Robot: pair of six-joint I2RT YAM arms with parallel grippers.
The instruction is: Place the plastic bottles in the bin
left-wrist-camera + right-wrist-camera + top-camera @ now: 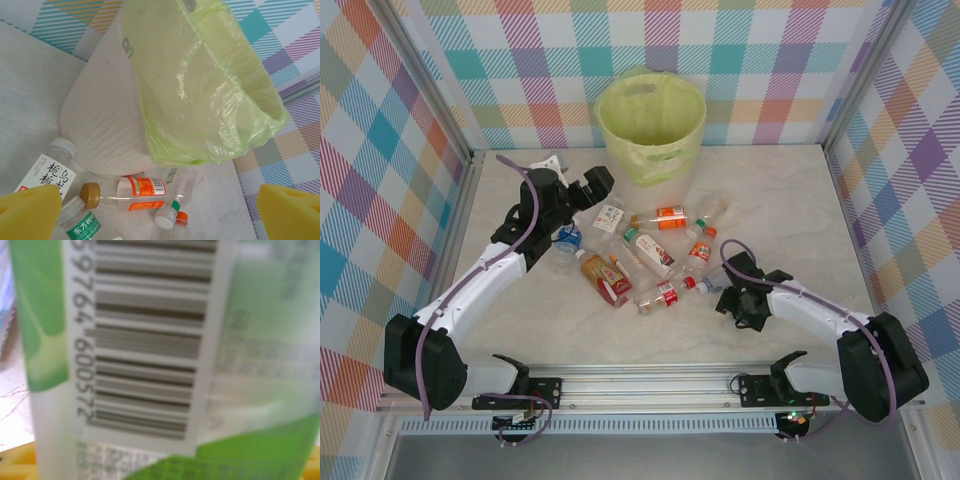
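Note:
The bin (650, 150), a cream bucket lined with a yellow-green bag, stands at the back centre. Several plastic bottles lie in front of it, among them an orange-labelled one (670, 215), a white-labelled one (608, 215) and a red-labelled one (660, 297). My left gripper (592, 185) hovers open left of the bin with nothing between its fingers (30, 212). From that wrist the bin wall (100, 120) rises above the orange-labelled bottle (135, 192). My right gripper (725, 293) is low at the pile's right edge. It (165, 465) is closing round a green-labelled bottle (150, 340) with a barcode.
Checked walls and metal posts (450, 110) enclose the marble tabletop (790, 200). A small white object (552, 162) lies at the back left. Open tabletop lies right of the pile and along the near edge, by the aluminium rail (640, 378).

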